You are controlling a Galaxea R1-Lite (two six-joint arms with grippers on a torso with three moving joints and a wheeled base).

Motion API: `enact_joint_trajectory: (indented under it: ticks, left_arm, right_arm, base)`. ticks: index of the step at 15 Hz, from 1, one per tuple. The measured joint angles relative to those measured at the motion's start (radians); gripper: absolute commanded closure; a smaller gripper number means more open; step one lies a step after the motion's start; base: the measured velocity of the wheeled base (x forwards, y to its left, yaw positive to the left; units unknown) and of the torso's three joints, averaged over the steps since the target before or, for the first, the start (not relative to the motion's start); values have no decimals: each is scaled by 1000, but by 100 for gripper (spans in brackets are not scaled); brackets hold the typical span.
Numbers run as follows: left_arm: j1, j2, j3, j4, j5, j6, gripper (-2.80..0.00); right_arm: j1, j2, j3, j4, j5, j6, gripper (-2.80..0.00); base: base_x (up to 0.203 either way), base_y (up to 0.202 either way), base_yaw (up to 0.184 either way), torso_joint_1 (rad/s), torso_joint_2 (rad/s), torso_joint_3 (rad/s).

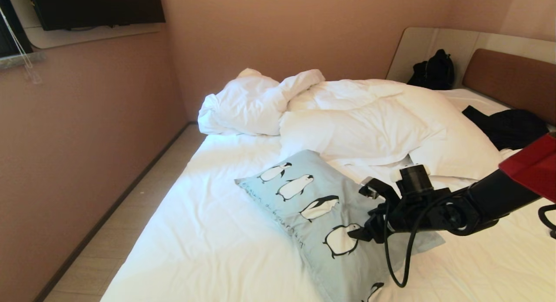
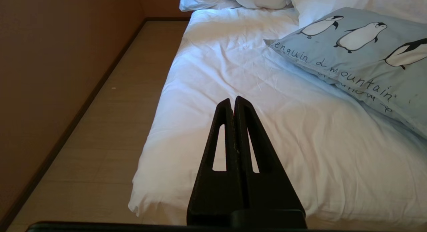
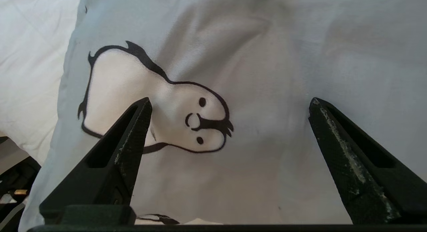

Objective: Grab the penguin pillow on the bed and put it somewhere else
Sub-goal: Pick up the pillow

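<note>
The penguin pillow [image 1: 304, 197] lies flat on the white sheet of the bed [image 1: 208, 232], pale blue-grey with a row of penguins and dark script. My right gripper [image 1: 364, 211] reaches in from the right over the pillow's nearer half. In the right wrist view this gripper [image 3: 230, 100] is open wide, a printed penguin and bare pillow fabric [image 3: 267, 75] showing between its fingers, nothing held. I cannot tell whether the tips touch the cloth. My left gripper [image 2: 233, 100] is shut and empty, parked low over the bed's sheet [image 2: 267, 125], the pillow [image 2: 360, 58] off to its side.
A rumpled white duvet [image 1: 347, 115] is heaped behind the pillow. Black clothing [image 1: 508, 126] and a black bag [image 1: 434, 69] lie near the brown headboard [image 1: 512, 80]. A narrow strip of floor [image 1: 130, 215] runs between the bed and the wall on the left.
</note>
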Motion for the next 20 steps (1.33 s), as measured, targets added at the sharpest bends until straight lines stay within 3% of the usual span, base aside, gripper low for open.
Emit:
enact_joint_trajectory:
  ticks: [20]
  left_arm:
    - [1, 0, 0, 0, 0, 0, 0]
  right_arm:
    - [0, 208, -53, -1, -10, -5, -280]
  base:
    - [0, 0, 0, 0, 0, 0]
